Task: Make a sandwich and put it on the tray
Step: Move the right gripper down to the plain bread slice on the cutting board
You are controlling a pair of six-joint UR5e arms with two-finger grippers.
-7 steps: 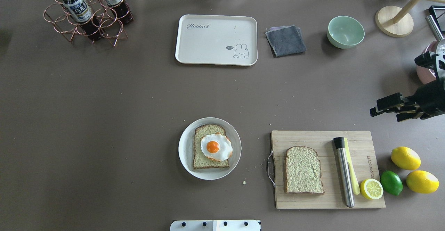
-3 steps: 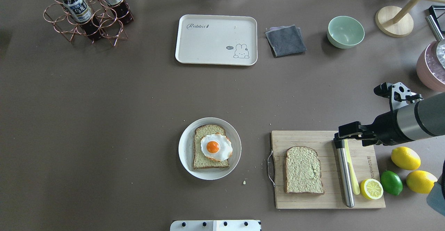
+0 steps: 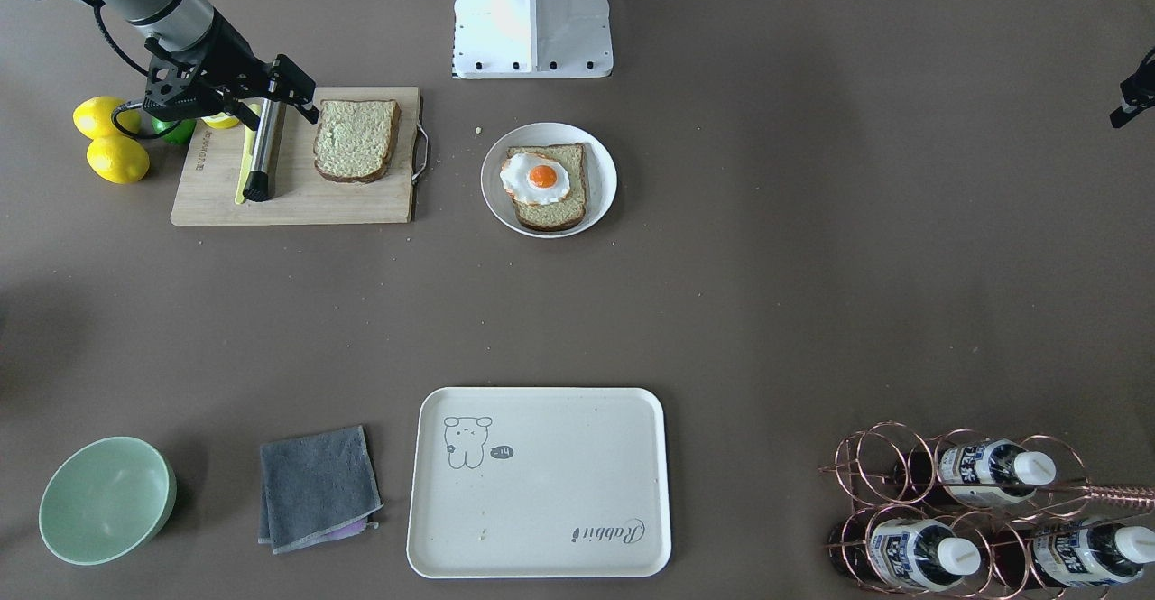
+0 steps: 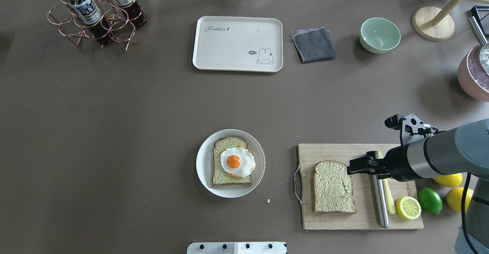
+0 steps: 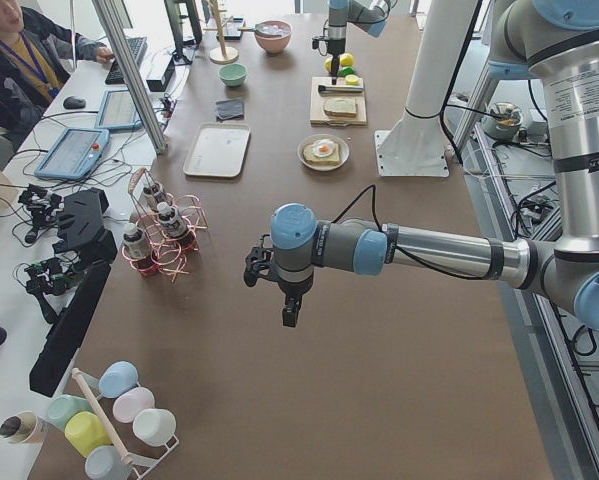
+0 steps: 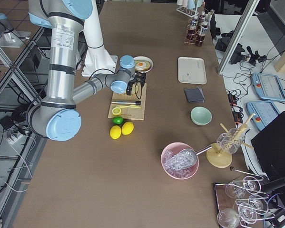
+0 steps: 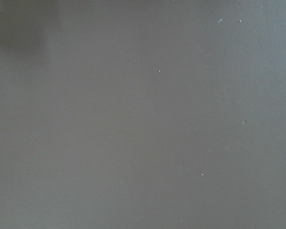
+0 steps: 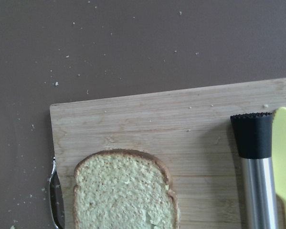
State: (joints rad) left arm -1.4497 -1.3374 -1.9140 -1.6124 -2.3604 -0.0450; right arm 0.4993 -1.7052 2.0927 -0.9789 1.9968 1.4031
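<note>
we read the right fingers (image 4: 357,167) as apart, hovering over the cutting board (image 4: 328,152) just beside the loose bread slice (image 4: 333,187), placed to grip it for capping the egg (image 4: 237,162) on the plate (image 4: 202,166); the tray (image 4: 229,47) lies far beyond them; for the left fingers (image 5: 290,308) we cannot tell

The cutting board (image 4: 328,152) is showing pale grained wood, a metal wire handle (image 4: 296,185) at its 9 o'clock edge; the tube (image 4: 379,200) is gleaming as brushed steel; the bread slice (image 4: 333,187) is looking rough.
</note>
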